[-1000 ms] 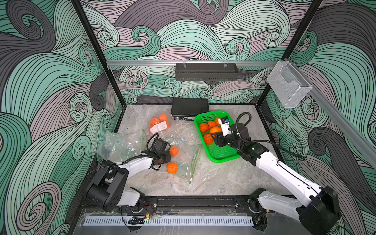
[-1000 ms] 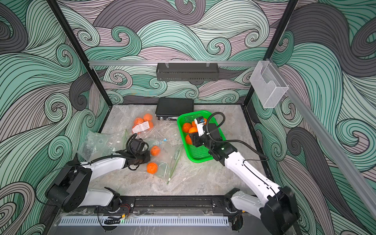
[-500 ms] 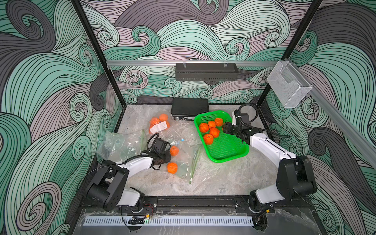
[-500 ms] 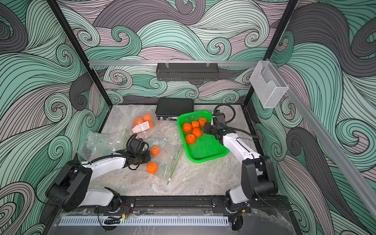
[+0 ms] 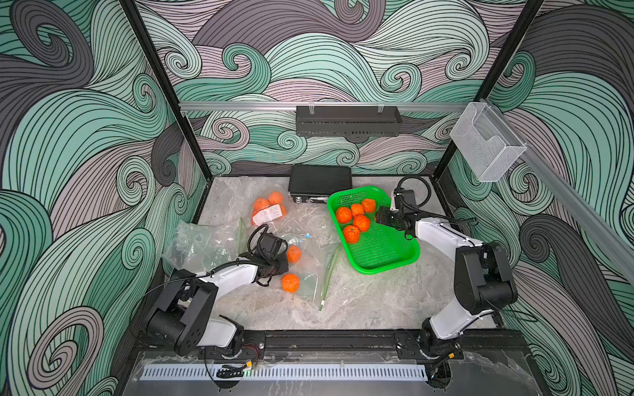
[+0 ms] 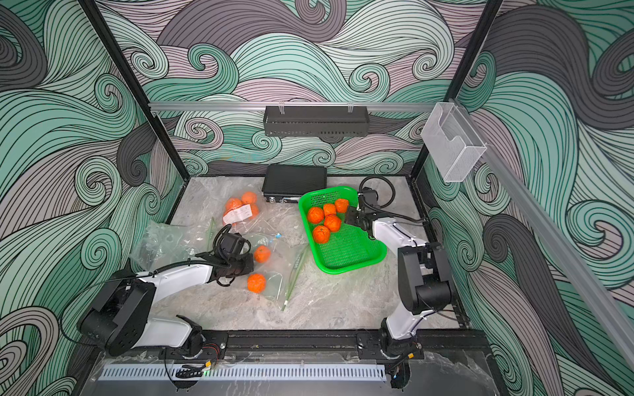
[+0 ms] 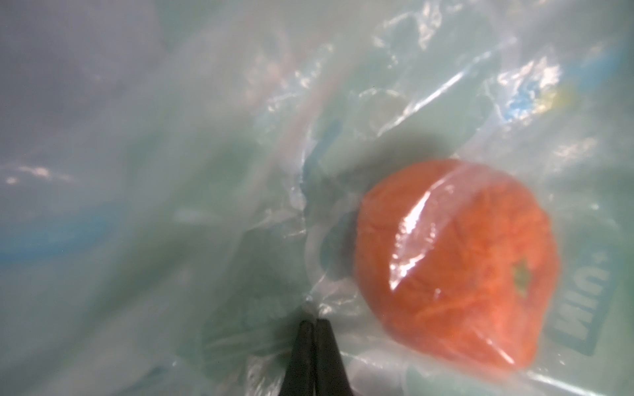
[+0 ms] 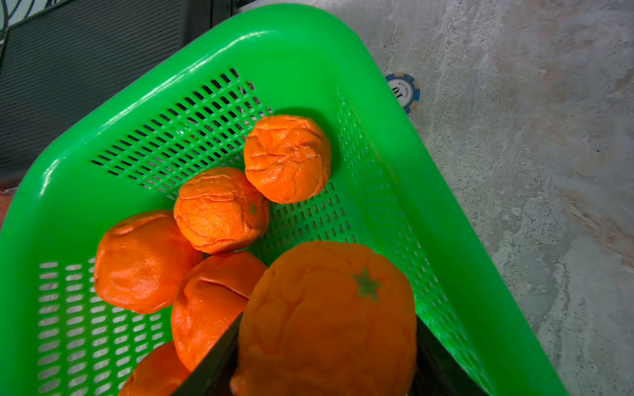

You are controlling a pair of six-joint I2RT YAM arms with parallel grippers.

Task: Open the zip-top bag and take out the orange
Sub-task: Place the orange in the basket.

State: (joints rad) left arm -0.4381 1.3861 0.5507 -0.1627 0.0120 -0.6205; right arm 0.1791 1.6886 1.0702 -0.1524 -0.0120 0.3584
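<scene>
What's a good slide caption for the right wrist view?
Right pincer holding an orange over the green basket, five more oranges inside.

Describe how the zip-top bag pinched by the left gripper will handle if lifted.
Likely floppy: the zip-top bag is thin, crinkled film, so it should sag from the left gripper rather than hold shape. Probably slippery: the film is glossy and only a small fold looks pinched. The orange inside lies loose, so it may roll and swing the bag.
</scene>
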